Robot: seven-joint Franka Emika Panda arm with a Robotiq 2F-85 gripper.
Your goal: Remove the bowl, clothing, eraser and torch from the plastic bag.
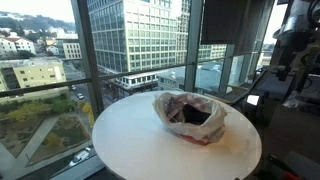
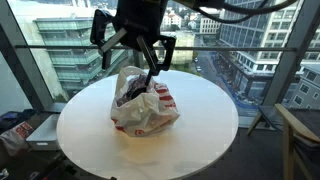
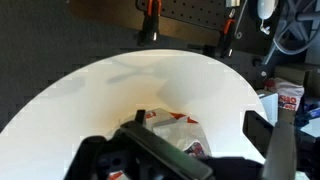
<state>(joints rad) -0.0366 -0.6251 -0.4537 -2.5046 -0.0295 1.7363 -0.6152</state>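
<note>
Wrist view: my pincer [image 3: 188, 152] is spread wide high up and to the side of the crumpled plastic bag [image 3: 178, 126], which sits near the middle of the round white table [image 3: 70, 95], mouth open upward.

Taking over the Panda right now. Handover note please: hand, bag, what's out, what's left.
Hand: open and empty, raised over the table near the plastic bag, not in it.
Bag: sits near the middle of the round table with its mouth open upward. Dark contents show inside in an exterior view; the single items cannot be told apart.
Done: nothing. None of the four items lies on the table outside the bag.
Left: take out all four items, one at a time, and set them on the table.
</note>
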